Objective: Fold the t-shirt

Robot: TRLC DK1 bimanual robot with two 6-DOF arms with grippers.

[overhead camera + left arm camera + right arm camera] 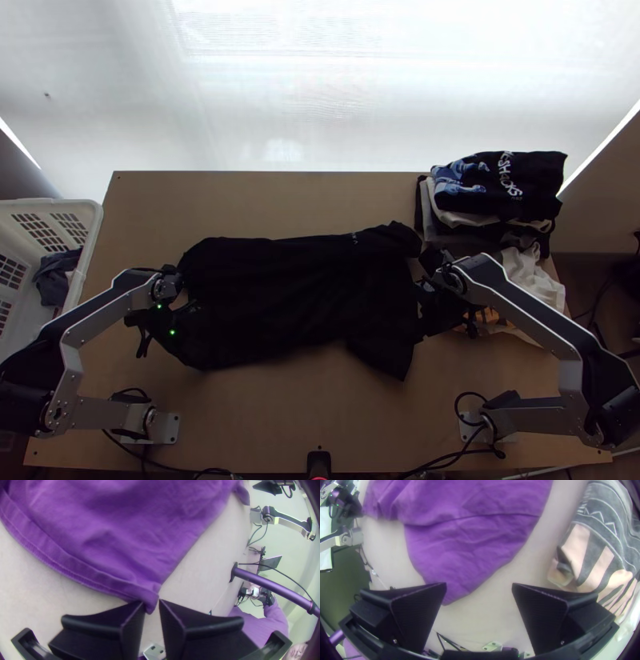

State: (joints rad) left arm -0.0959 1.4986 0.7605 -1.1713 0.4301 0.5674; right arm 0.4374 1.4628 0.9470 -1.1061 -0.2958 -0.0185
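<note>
The left end effector point(164, 318) pinches a bottom corner point(149, 595) of the dark t-shirt point(296, 288), which lies spread, lightly wrinkled, across the middle of the surface point(264, 416); near a sleeve point(460, 556), the right end effector point(426, 314) stands wide apart

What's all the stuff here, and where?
Wooden table: 1, light brown, middle
Spread cloth t-shirt: 1, black, mid-table
Stack of folded clothes: 1, mixed, far right
Crumpled cloth: 1, white, by stack
Printed cloth: 1, grey-peach, right side
Plastic basket: 1, white, left
Bunched cloth: 1, dark, in basket
Short post: 1, black, near edge
Thin cables: several, black, near edge
Sheet: 1, white, beyond table
Jointed arms: 2, grey-black, left and right
Left gripper: 1, black, shirt's left end
Right gripper: 1, black, shirt's right end
</note>
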